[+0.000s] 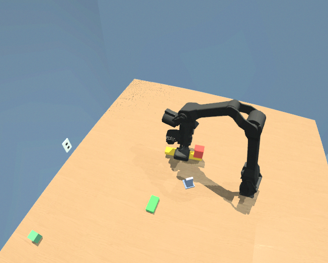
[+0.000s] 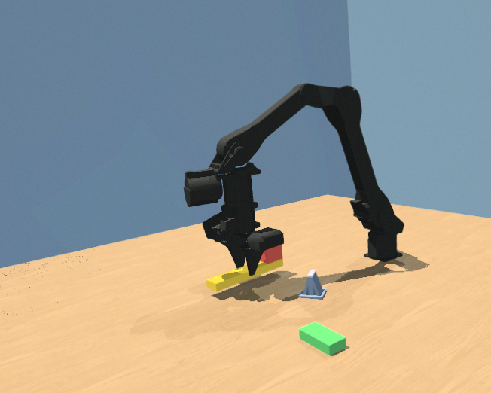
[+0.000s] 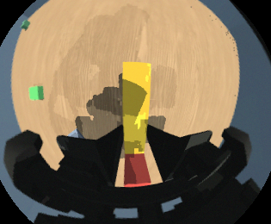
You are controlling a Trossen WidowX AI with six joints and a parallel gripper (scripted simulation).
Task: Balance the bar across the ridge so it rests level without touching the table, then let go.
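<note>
The pincer [image 2: 243,265] had clamped down on the yellow bar [image 2: 237,275], both fingers pressed against its long sides a little past the middle, toward the end carrying the red block [image 2: 273,254]. In the wrist view the bar [image 3: 136,108] ran straight out between the two dark fingers, with the red block [image 3: 138,171] nearest the camera and the bare yellow end stretching away over the wood. The bar lay on or just above the table [image 2: 110,338]; which of the two could not be told, though its shadow sat right underneath. The ridge [image 2: 312,285], a small grey-blue wedge on a flat base, stood apart from the bar, nearer the viewer in the exterior view, with open wood between them. Further forward again lay a flat green block [image 2: 322,337]. From the top view, a smaller green cube [image 1: 34,236] sat well off near the table's corner, and a white plate with two dark holes [image 1: 66,145] showed beyond the left edge.
</note>
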